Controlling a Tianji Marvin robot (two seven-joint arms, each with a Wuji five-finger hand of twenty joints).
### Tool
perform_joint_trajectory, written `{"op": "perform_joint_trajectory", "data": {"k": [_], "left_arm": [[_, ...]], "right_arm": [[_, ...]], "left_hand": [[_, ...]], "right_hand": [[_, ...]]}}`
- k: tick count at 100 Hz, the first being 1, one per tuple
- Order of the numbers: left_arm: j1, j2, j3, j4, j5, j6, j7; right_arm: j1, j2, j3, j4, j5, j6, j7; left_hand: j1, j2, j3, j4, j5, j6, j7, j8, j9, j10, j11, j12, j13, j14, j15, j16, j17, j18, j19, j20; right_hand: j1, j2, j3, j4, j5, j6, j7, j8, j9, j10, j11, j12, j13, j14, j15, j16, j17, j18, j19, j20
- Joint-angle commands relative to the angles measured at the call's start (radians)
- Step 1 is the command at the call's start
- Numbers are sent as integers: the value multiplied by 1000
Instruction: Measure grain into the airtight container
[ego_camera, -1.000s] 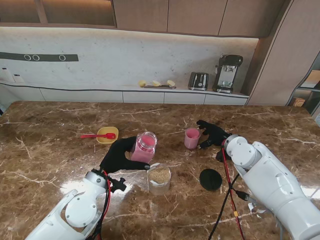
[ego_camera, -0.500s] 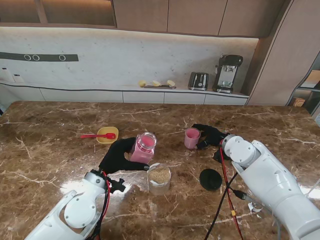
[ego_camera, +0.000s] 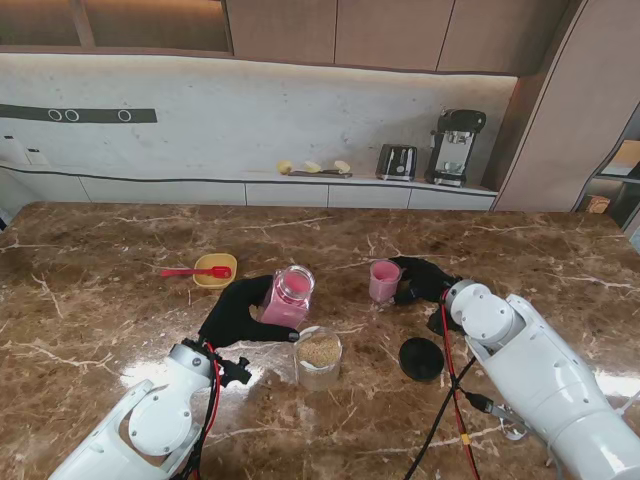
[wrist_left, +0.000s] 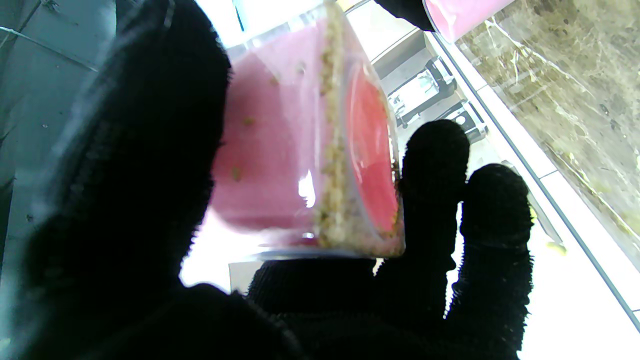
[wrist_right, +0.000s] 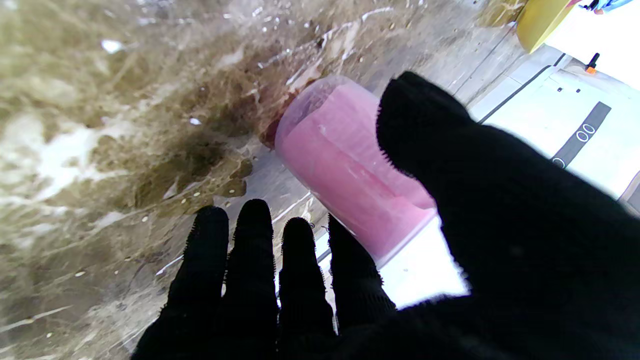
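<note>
My left hand (ego_camera: 238, 310) is shut on a clear jar with a pink inside (ego_camera: 288, 296), held tilted just beyond the airtight container (ego_camera: 318, 357), which stands open with tan grain in it. In the left wrist view the jar (wrist_left: 300, 150) lies between thumb and fingers, and grain gathers near its base. My right hand (ego_camera: 425, 279) is open beside a pink cup (ego_camera: 384, 280) standing on the table. The right wrist view shows the cup (wrist_right: 345, 170) between the thumb and the straight fingers (wrist_right: 255, 260); I see no closed grasp.
A round black lid (ego_camera: 421, 358) lies flat to the right of the container, close to my right forearm. A yellow bowl (ego_camera: 222, 264) with a red spoon (ego_camera: 190, 271) across it sits farther left. Toaster and coffee machine stand on the far counter.
My right hand has come closer around the pink cup and sunk slightly nearer to me. The left hand and its jar have stayed put.
</note>
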Motion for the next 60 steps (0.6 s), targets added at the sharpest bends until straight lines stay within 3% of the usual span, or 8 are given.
{"op": "perform_joint_trajectory", "data": {"k": [1, 6, 15, 21, 42, 60], "left_arm": [[0, 1, 5, 4, -1, -1, -3], [-1, 1, 8, 6, -3, 0, -4], [-3, 1, 11, 7, -5, 2, -5], [-4, 1, 13, 8, -5, 2, -5], [-5, 1, 14, 7, -4, 10, -5], [-2, 1, 13, 4, -1, 17, -4]], "right_arm": [[-16, 2, -3, 13, -3, 11, 14], [-15, 1, -4, 16, -2, 11, 13], [-7, -3, -11, 30, 12, 11, 16], [3, -6, -20, 46, 22, 9, 16], [43, -23, -54, 114, 85, 8, 38], [75, -38, -76, 178, 149, 17, 86]], "left_hand": [[236, 455, 503, 19, 250, -326, 346, 97, 134, -161, 161, 63, 43, -58, 27, 8, -4, -19, 43, 16], [236, 455, 503, 19, 250, -326, 346, 97, 134, -160, 161, 63, 43, -58, 27, 8, -4, -20, 43, 16], [235, 455, 503, 19, 251, -328, 346, 98, 135, -162, 161, 63, 44, -59, 27, 7, -3, -20, 43, 17], [235, 455, 503, 19, 250, -329, 346, 98, 134, -162, 161, 63, 44, -59, 27, 7, -3, -20, 43, 17], [234, 455, 503, 19, 248, -332, 345, 98, 134, -166, 160, 64, 44, -62, 27, 6, -3, -23, 43, 16], [233, 455, 502, 18, 248, -332, 346, 99, 132, -167, 160, 65, 43, -63, 26, 6, -3, -23, 42, 16]], "right_hand": [[-39, -10, -12, 24, -18, -9, 13, 22, 8, -7, -14, 20, -12, -1, 1, 24, 28, 123, 12, 40], [-42, -17, -13, 23, -53, 3, -12, 19, 5, -11, -13, 23, -12, 0, -1, 24, 25, 123, 10, 41], [-40, -29, -19, 18, -137, 76, -242, -102, -5, -14, -16, 27, -37, -1, -13, 22, 1, 121, -8, 42], [-39, -39, -21, 17, -150, 66, -261, -116, -20, -13, -21, 27, -68, -4, -24, 18, -20, 112, -19, 40], [-57, -66, -37, 7, -149, -15, -267, -134, -117, -3, -55, 23, -204, -19, -59, 11, -104, 62, -75, 35], [-82, -98, -40, -5, -86, -178, -194, -96, -152, -14, -141, -11, -299, -38, -95, -5, -165, 27, -132, 52]]}}
